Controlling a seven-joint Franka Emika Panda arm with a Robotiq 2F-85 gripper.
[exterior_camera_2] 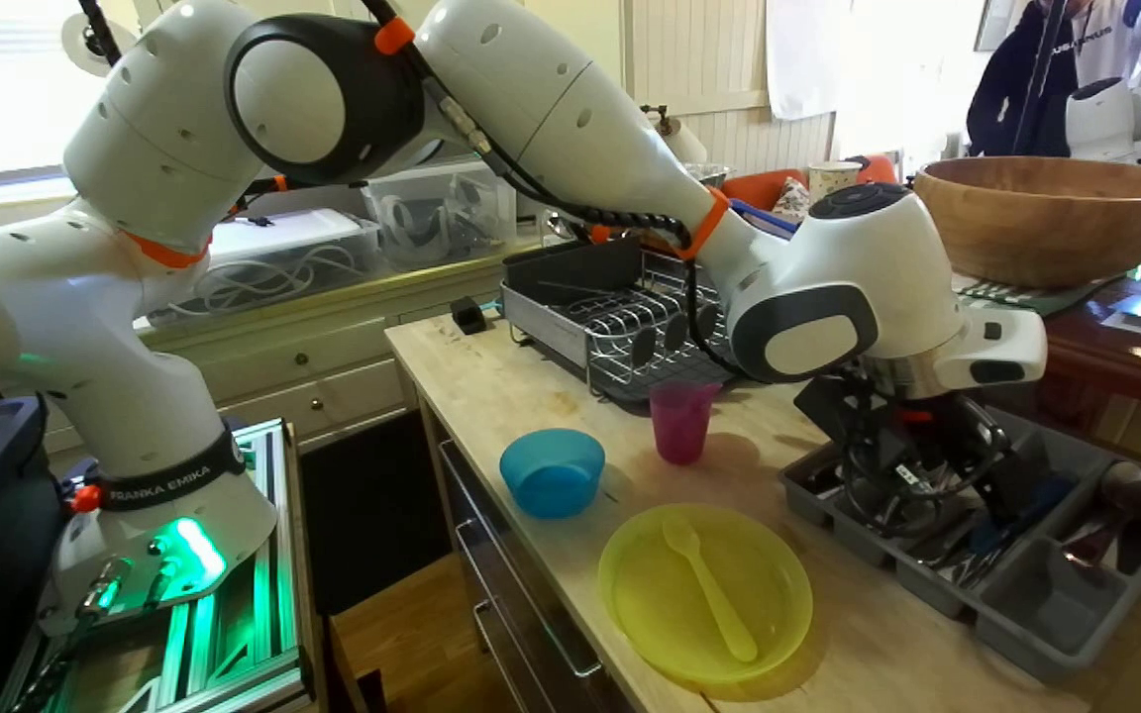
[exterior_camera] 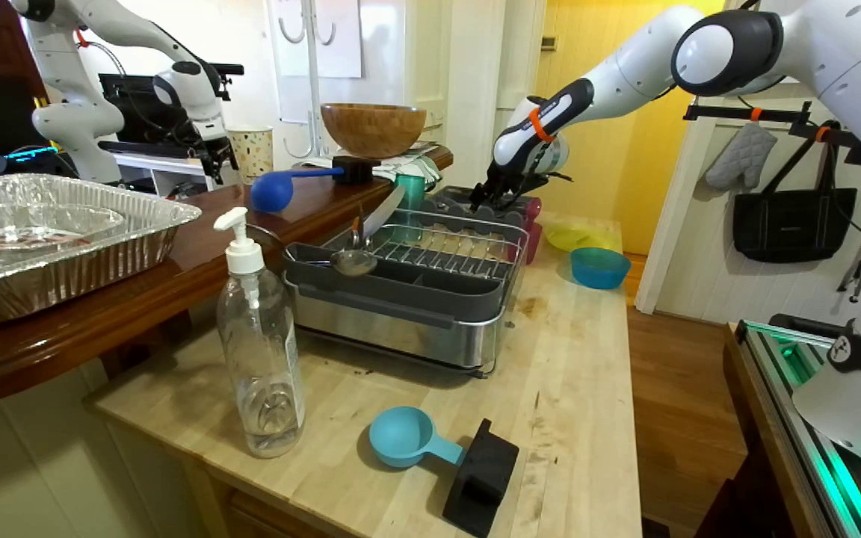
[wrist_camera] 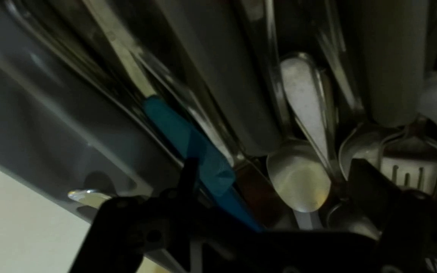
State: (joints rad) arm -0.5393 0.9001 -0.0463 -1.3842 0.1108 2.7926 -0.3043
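My gripper [wrist_camera: 274, 168] is open and points down into a grey cutlery tray [exterior_camera_2: 1051, 604]. In the wrist view its two dark fingers stand apart over crowded, dimly lit cutlery. A round metal spoon bowl [wrist_camera: 300, 180] lies between the fingers. A blue-handled utensil [wrist_camera: 188, 142] lies beside the left finger, partly hidden by it. A slotted metal piece [wrist_camera: 410, 167] lies beyond the right finger. Nothing is seen held; whether the fingertips touch any cutlery cannot be told. The gripper also shows in both exterior views [exterior_camera: 496, 196] [exterior_camera_2: 927, 495], its fingertips hidden there.
Near the tray stand a yellow plate [exterior_camera_2: 645, 614] with a yellow spoon [exterior_camera_2: 709, 589], a blue bowl [exterior_camera_2: 553, 475] and a pink cup [exterior_camera_2: 681, 426]. A dish rack [exterior_camera: 400, 321], a pump bottle [exterior_camera: 262, 366] and a blue scoop [exterior_camera: 403, 436] are further along. A wooden bowl [exterior_camera_2: 1056, 218] sits higher.
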